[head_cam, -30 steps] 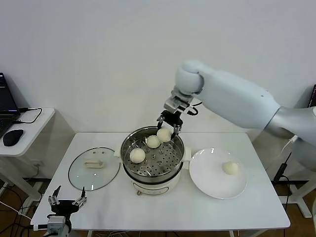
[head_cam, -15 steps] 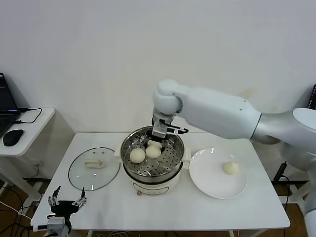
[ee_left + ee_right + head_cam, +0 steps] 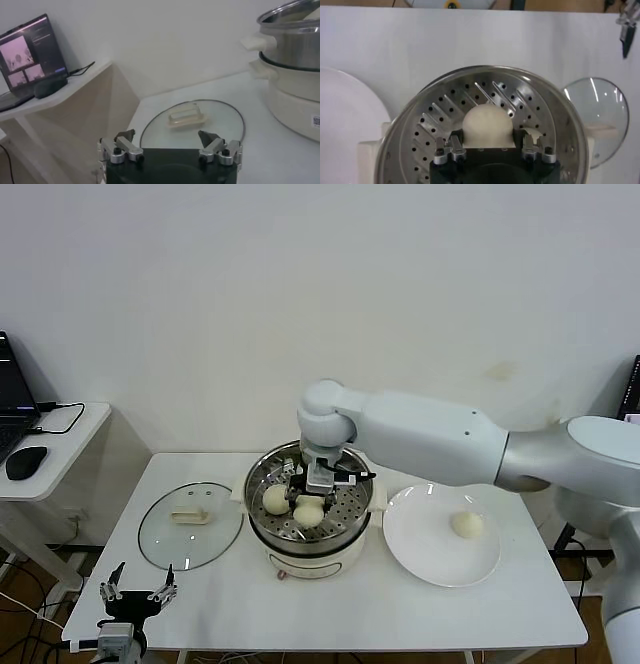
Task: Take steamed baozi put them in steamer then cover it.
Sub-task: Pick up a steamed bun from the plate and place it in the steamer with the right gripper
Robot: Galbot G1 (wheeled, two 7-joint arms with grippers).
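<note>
Baozi [image 3: 309,511] held between the closed fingers of the right gripper [image 3: 311,496] hangs low inside the steamer [image 3: 308,524], just above its perforated tray. The steamer stands at the middle of the table [image 3: 330,614], toward its back edge. A second bun [image 3: 275,499] lies on the tray just beside the held one, toward the left rim. A third bun may sit behind the gripper, but the arm hides that spot, so this cannot be confirmed.

To finish the step well, the gripper should settle the bun flat on a bare part of the tray, not pressed against its neighbour, then open gently and rise straight up so the soft bun is not dragged or dented.

Count: one steamer; one cover [image 3: 190,523], a glass lid lying flat near the table's left edge; one white plate [image 3: 420,552] toward the right edge with one bun [image 3: 466,524] left on it; two buns clearly seen in the pot, three in plain sight overall.

The left gripper [image 3: 136,592] waits at the table's front left corner, jaws wide and empty, just in front of the cover.
</note>
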